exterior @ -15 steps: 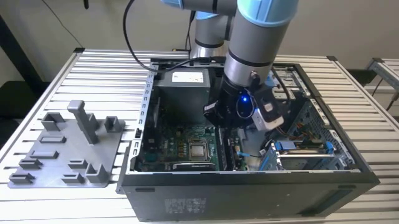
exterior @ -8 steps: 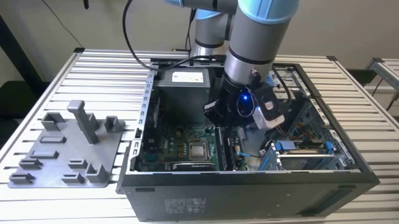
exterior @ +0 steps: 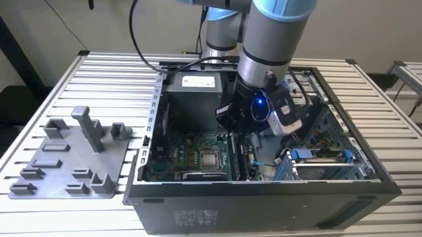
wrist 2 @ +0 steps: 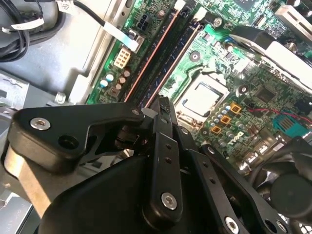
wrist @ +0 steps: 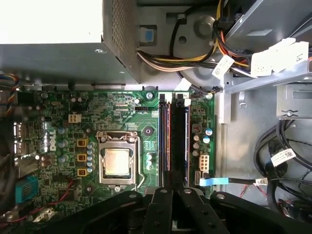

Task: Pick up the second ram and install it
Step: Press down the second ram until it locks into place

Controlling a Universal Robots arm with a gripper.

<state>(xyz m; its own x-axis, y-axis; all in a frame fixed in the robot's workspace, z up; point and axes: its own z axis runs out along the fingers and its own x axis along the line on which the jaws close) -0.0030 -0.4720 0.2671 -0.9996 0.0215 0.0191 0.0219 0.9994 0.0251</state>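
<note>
Going across the exterior view: grey fixture (exterior: 72, 158) sits on the counter (exterior: 112, 74) at the exterior view's left, then the open case (exterior: 264, 205) with the arm reaching down into it.

Inside, the board (wrist: 122, 105) has the CPU socket (wrist: 117, 161) and, right beside it, two dark sticks standing in their slots side by side. The ram (wrist: 169, 141) I'd take as the task's one is the stick nearer the socket, but honestly they look alike, so that's a guess.

The tool (wrist: 173, 195) is narrow, fingers drawn together, sitting near the middle of that stick. It's not actually pinching the edge; can't tell if it's just resting on top.

Key bit: the ram (wrist 2: 170, 66) runs lengthwise both ways from the tool (wrist 2: 163, 105), so the fingers would straddle its thin side, not its length. Looks seated or close to it; can't see whether the end clips are latched.
</note>
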